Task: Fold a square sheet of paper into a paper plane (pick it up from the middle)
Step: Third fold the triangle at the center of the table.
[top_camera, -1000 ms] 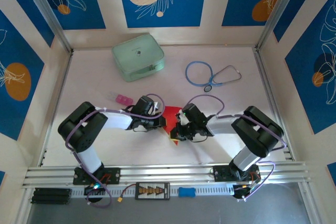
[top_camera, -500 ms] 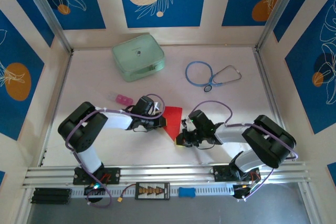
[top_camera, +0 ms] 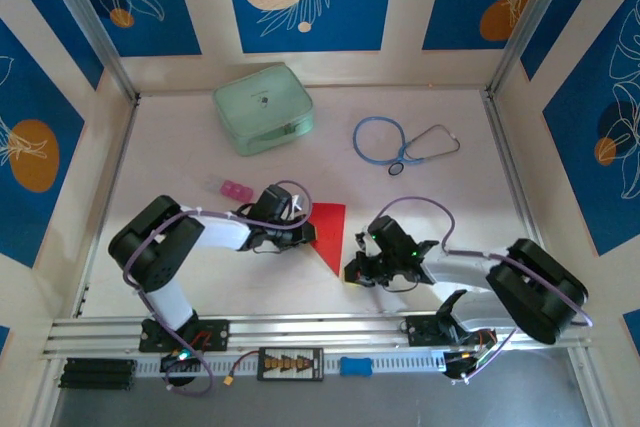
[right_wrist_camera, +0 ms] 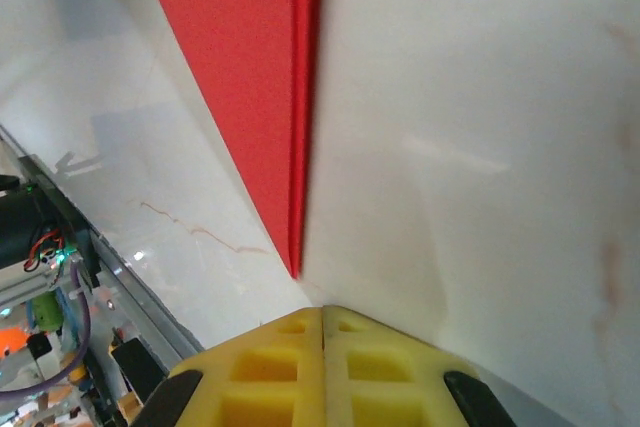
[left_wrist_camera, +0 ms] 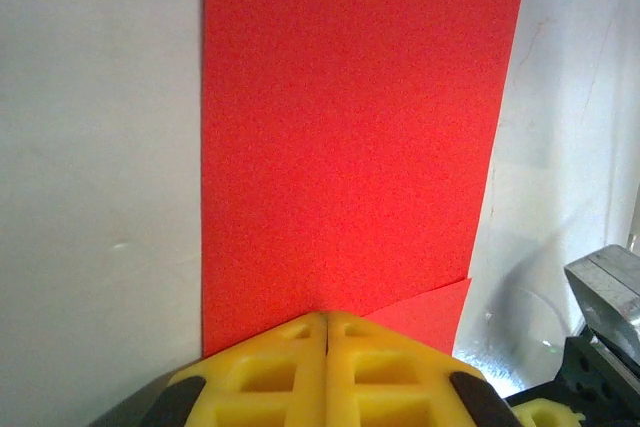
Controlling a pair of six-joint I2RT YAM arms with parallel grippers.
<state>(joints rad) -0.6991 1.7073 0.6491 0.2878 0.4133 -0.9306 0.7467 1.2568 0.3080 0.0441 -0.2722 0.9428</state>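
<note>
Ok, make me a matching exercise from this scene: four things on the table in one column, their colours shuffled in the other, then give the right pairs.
Things
1. case
2. stethoscope
3. paper
4. small block

Colours
A. pink
B. red
C. pale green
D. blue tubing

Pairs: 1-C, 2-D, 3-B, 4-A
</note>
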